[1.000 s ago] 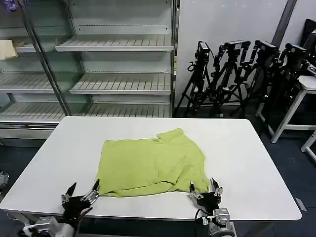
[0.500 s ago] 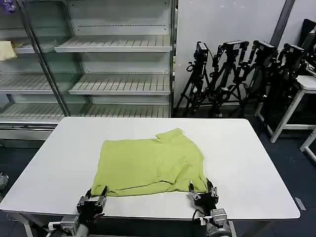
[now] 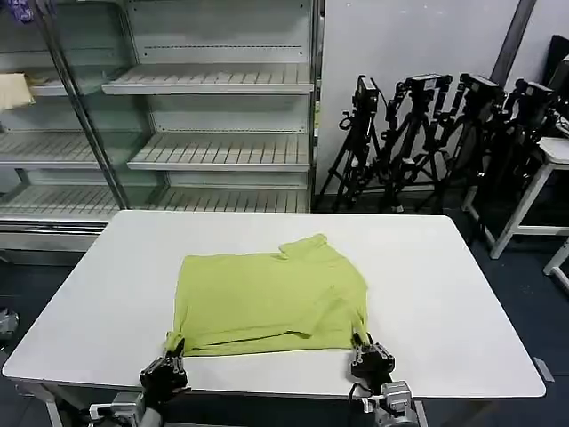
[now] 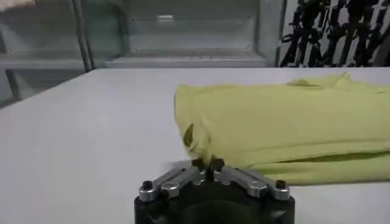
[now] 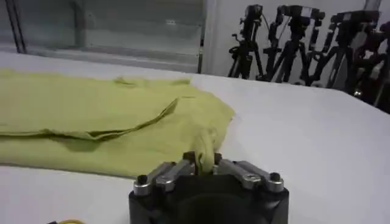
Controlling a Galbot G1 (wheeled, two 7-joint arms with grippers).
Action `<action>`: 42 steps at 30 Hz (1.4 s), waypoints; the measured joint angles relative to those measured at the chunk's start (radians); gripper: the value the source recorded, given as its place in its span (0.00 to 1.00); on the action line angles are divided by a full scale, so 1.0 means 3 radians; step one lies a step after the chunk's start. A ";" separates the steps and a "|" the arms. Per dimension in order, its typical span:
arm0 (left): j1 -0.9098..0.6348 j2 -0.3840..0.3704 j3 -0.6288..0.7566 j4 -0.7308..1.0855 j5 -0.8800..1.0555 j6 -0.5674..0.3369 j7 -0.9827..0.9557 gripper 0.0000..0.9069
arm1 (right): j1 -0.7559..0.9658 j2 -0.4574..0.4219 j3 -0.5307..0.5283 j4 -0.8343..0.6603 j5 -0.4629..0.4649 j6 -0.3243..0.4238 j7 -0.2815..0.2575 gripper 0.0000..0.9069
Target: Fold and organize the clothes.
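Both jaws pinching shirt (image 3: 271, 298) near corners

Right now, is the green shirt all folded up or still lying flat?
Partly folded: the shirt lies flat on the table, one layer doubled along its near edge. The left gripper and right gripper pinch its near corners.
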 measured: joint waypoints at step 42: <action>0.0091 0.0251 -0.0502 -0.0734 -0.0419 0.0103 -0.0250 1.00 | 0.0384 -0.0138 0.0165 0.0628 0.0134 -0.0031 0.0232 1.00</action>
